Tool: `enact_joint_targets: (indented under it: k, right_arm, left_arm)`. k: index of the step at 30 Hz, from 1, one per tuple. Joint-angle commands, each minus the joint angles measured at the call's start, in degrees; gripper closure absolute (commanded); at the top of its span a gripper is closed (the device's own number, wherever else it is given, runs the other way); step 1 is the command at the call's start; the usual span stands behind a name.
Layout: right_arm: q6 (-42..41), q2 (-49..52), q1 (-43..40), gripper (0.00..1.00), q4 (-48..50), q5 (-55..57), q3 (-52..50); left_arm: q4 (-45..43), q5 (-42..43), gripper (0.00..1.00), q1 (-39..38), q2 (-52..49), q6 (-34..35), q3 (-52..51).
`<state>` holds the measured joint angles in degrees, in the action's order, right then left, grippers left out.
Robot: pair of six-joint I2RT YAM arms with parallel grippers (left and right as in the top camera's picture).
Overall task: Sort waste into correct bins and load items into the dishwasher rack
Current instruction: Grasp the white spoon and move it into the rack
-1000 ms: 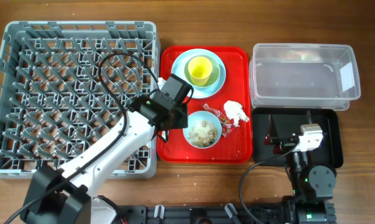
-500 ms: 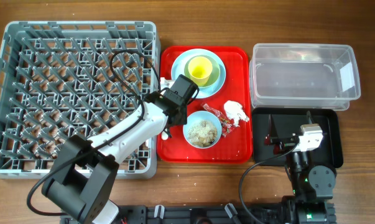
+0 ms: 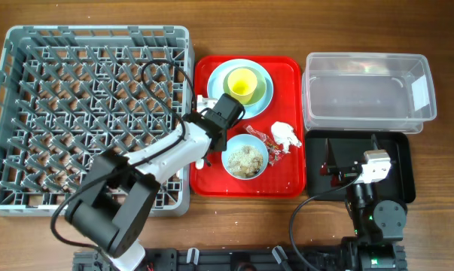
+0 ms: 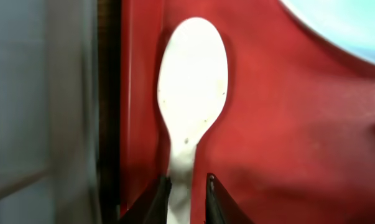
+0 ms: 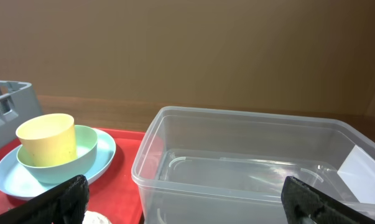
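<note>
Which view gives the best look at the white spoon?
Left wrist: the spoon fills the frame, bowl end up, its handle between the left gripper's fingers. Overhead shows only a white bit by the red tray's left edge. Right wrist doesn't show it.

No legible text; white label on tub blank

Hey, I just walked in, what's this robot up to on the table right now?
The left gripper is closing around the handle of a white plastic spoon at the left edge of the red tray, next to the grey dishwasher rack. The right gripper sits open and idle over the black tray. The yellow-green cup, the bowl of food scraps, the red wrapper and the tissue remain on the red tray.
</note>
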<state>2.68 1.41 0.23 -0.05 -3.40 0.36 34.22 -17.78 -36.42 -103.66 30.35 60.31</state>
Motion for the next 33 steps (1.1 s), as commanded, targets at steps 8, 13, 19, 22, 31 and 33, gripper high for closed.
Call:
enact_joint_targets:
  k: [8, 13, 19, 22, 31, 33]
  right_arm:
    - [0.2, -0.1, 0.1, 0.0, 0.2, -0.3, -0.1]
    - [0.2, -0.1, 0.1, 0.0, 0.2, -0.3, -0.1]
    - [0.2, -0.1, 0.1, 0.0, 0.2, -0.3, -0.1]
    - [0.2, -0.1, 0.1, 0.0, 0.2, -0.3, -0.1]
    - [0.2, -0.1, 0.1, 0.0, 0.2, -0.3, -0.1]
    - [0.2, -0.1, 0.1, 0.0, 0.2, -0.3, -0.1]
  left_arm:
    - [-2.5, 7.0, 0.92, -0.2, -3.3, 0.0, -0.4]
    - [0.3, 7.0, 0.96, -0.2, 1.5, -0.1, 2.5]
    - [4.0, 5.7, 0.96, 0.0, 18.8, -0.5, 4.2]
    - [9.8, -6.3, 0.96, 0.1, 25.0, -1.8, 4.2]
    - [17.7, -2.1, 0.96, 10.9, 24.9, -12.4, 4.2]
    - [17.7, -2.2, 0.96, 11.8, 24.9, -12.4, 4.1]
